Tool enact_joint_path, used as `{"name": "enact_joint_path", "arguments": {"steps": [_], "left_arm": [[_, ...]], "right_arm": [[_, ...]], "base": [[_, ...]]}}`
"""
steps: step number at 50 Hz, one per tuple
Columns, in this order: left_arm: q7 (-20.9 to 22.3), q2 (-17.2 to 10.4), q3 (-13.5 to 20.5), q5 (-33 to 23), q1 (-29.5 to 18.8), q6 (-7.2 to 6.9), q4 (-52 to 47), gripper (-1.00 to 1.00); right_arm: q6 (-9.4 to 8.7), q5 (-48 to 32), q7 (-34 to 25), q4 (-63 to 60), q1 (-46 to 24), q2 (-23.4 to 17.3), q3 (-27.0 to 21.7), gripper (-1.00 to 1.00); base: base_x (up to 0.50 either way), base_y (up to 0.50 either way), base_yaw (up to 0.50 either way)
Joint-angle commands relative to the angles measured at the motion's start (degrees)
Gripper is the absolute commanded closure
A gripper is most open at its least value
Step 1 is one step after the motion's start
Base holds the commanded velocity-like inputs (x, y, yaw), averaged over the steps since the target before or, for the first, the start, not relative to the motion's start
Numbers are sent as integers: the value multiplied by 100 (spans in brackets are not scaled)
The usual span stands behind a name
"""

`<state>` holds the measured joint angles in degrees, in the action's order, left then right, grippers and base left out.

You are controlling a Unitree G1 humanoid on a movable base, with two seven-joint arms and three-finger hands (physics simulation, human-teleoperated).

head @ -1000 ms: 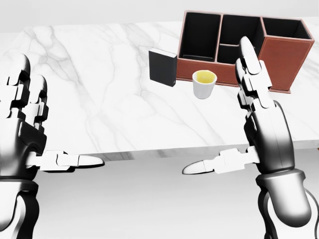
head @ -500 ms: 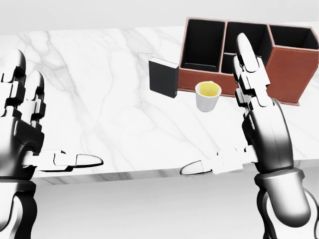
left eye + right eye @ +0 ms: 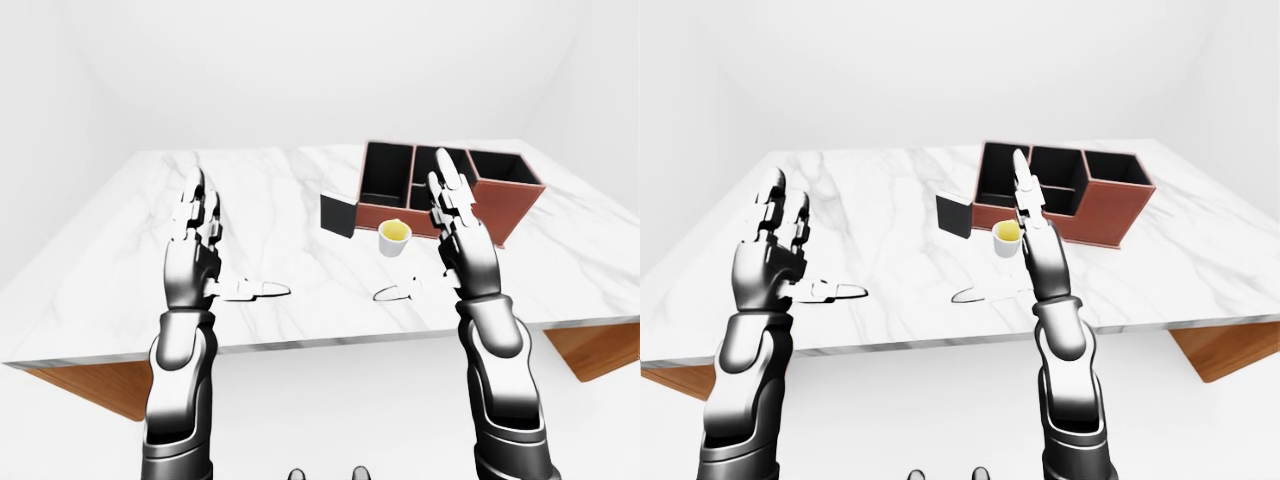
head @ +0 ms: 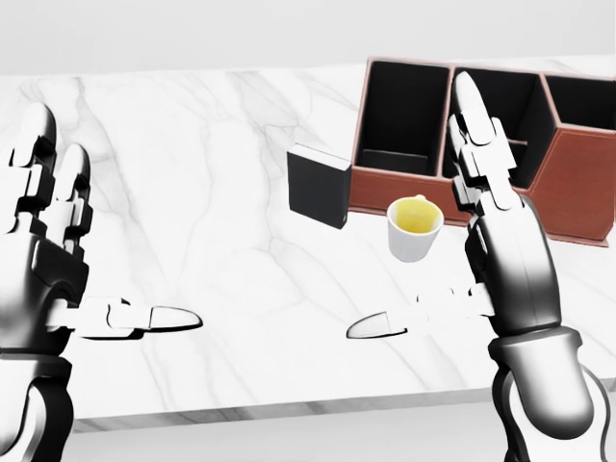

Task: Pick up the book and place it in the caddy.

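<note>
Your left robot hand (image 4: 48, 260) and right robot hand (image 4: 491, 241) hover open, empty; an unmarked black book (image 4: 319, 186) stands beside the caddy (image 4: 452, 197), a white cup (image 4: 414, 229) just below.

White marble table (image 3: 130, 270) with grey veins and a wooden underside, small white cup (image 4: 414, 229) upright on it toward the right of the head view, yellow inside, plain white walls (image 3: 300, 70) beyond

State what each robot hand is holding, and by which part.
Nothing is held. The left robot hand and right robot hand are both open above the table; the book stands untouched.
</note>
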<state>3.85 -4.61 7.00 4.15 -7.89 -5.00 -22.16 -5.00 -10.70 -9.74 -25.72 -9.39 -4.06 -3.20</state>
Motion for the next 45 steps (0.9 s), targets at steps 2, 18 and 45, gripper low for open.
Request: {"name": "enact_joint_path", "arguments": {"steps": [2, 18, 45], "left_arm": [[41, 25, -31, -42, 68, 0, 0, -100], [82, 62, -50, -66, 181, 0, -112, -100], [114, 43, -9, -56, 173, 0, -43, -100]], "right_arm": [[0, -33, 22, 29, 31, 13, 16, -100], [0, -76, 14, 54, 65, 31, 45, -100], [0, -92, 27, 109, 108, 49, 64, -100]], "base": [[30, -1, 0], [25, -1, 0], [19, -1, 0]]}}
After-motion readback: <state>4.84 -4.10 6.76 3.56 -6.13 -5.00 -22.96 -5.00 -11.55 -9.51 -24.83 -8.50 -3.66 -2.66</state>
